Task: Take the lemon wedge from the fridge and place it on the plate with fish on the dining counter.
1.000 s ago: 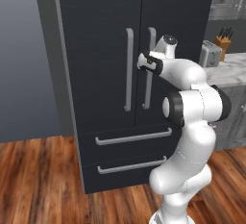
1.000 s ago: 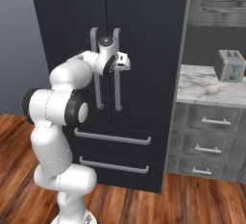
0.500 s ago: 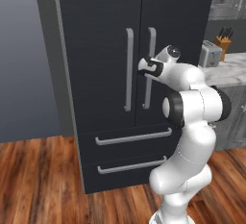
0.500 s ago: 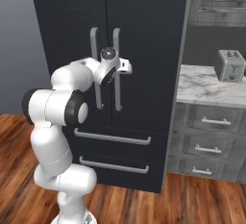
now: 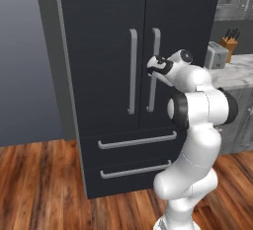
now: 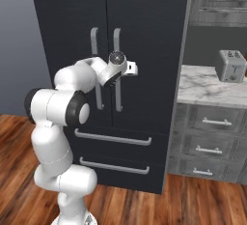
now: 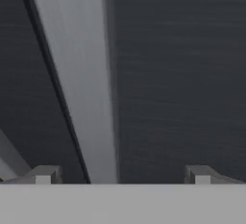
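Reaching toward the shut fridge (image 5: pixel 113 76), the gripper (image 7: pixel 122 175) spreads its fingers (image 7: pixel 43 174) empty short of the right door's handle (image 7: pixel 79 83) at 12 o'clock.

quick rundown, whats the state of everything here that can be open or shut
tall black French-door fridge: both doors shut
two lower fridge drawers: shut
gripper: open, short of the right door's long grey vertical handle, nothing held
grey cabinet drawers: shut
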